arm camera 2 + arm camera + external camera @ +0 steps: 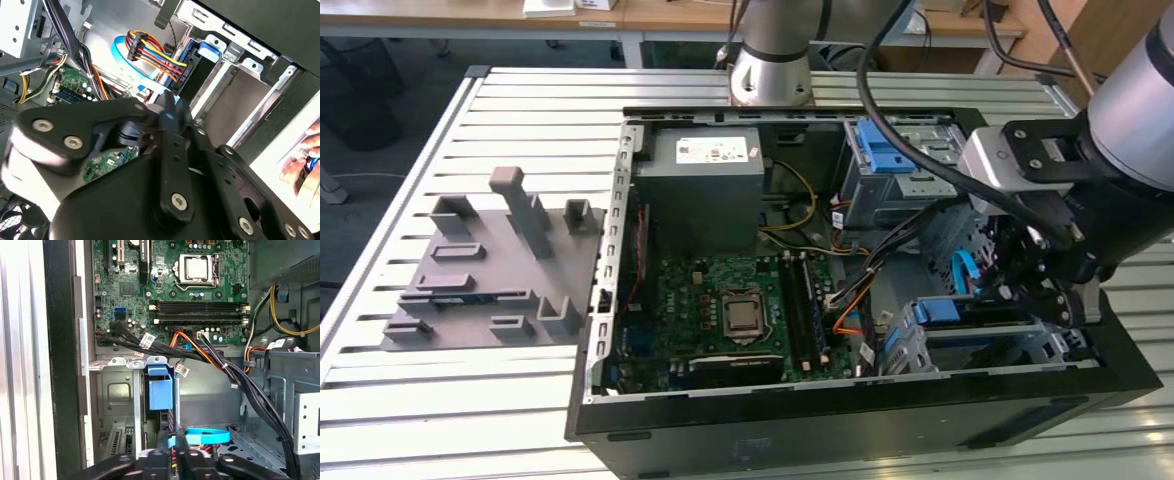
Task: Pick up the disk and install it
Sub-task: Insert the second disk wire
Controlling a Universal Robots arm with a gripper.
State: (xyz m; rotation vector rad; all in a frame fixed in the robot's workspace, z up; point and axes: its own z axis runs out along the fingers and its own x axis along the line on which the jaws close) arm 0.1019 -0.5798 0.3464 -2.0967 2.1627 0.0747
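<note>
1 gripper (1047, 285) hangs inside the open computer case (607, 300), beside the motherboard (720, 310), above the metal drive bay (120, 390). Its jaws stand nearly closed. In the first wrist view the disk (161, 392), in its blue carrier, sits upright in that bay, under the black cable bundle (165, 347)

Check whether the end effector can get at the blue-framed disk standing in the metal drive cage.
Probably yes: the end effector hangs close to the blue-framed disk, with no bracket between them; only a light blue flat cable crosses close by.
</note>
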